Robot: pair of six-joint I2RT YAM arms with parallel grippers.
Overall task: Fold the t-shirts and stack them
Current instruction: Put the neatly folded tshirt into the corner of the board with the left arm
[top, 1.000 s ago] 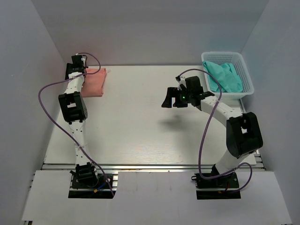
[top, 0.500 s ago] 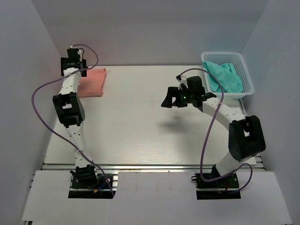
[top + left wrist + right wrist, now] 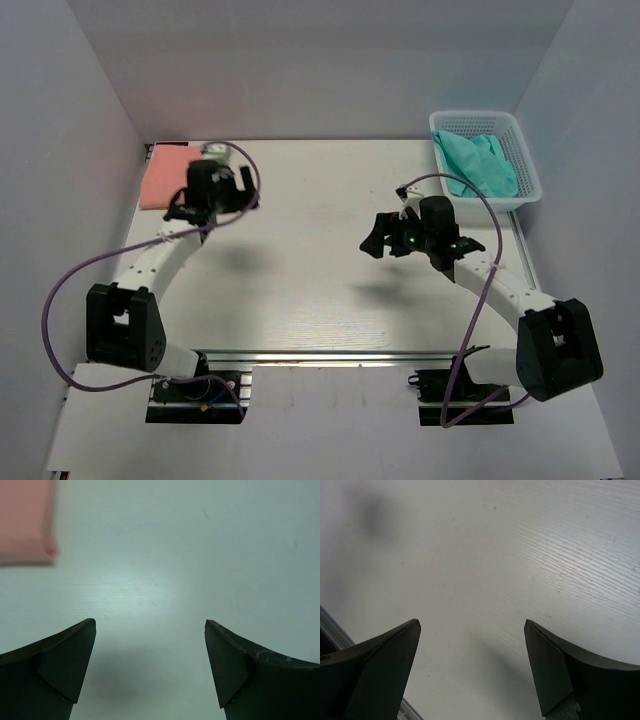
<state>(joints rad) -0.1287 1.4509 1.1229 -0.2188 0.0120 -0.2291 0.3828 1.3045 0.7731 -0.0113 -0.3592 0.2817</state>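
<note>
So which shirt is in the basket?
The teal-green t-shirt, crumpled in the white basket at the far right. The salmon-pink t-shirt lies folded flat on the table, far left.

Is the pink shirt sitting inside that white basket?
No, the pink shirt lies folded on the table at its far left corner; the white basket at the far right holds a teal shirt.

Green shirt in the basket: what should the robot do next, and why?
Probably swing the right arm over to the basket and reach for the green shirt. It lies crumpled there, the pink shirt is already folded, and the right fingers are open, empty and nearer.
</note>
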